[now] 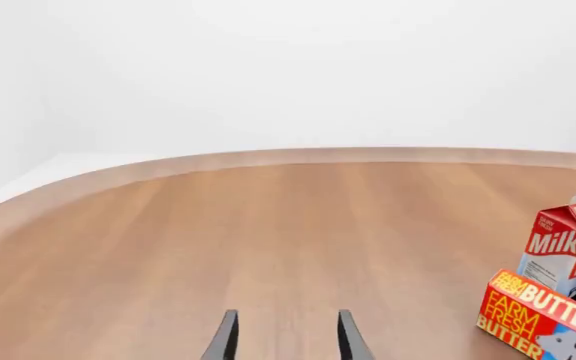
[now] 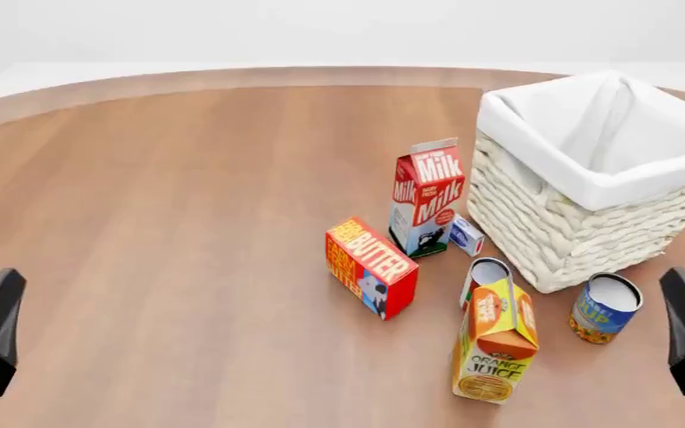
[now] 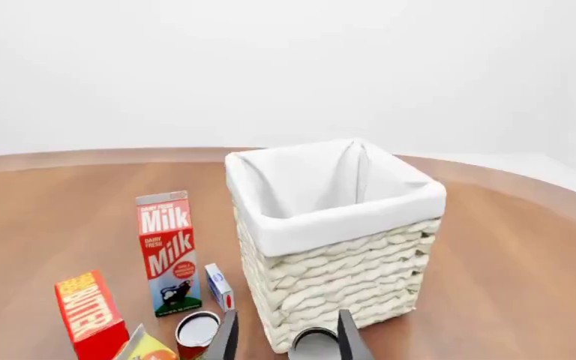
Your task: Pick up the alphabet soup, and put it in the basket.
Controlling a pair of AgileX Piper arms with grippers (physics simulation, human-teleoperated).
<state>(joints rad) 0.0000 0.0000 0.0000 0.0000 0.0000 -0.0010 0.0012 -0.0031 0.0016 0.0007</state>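
Parted fingers point(image 1: 228, 339) over bare table point(image 1: 268, 232) — milk carton point(image 1: 566, 249), butter box point(image 1: 538, 316) aside.

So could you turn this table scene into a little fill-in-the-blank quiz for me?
1. The alphabet soup stands on the table just outside the ____, near its front corner.
2. The word printed on the tall red-and-white carton is ____.
3. The butter box is red and ____.
4. The left gripper holds nothing; its fingers are ____.

Missing words: basket; Milk; yellow; open
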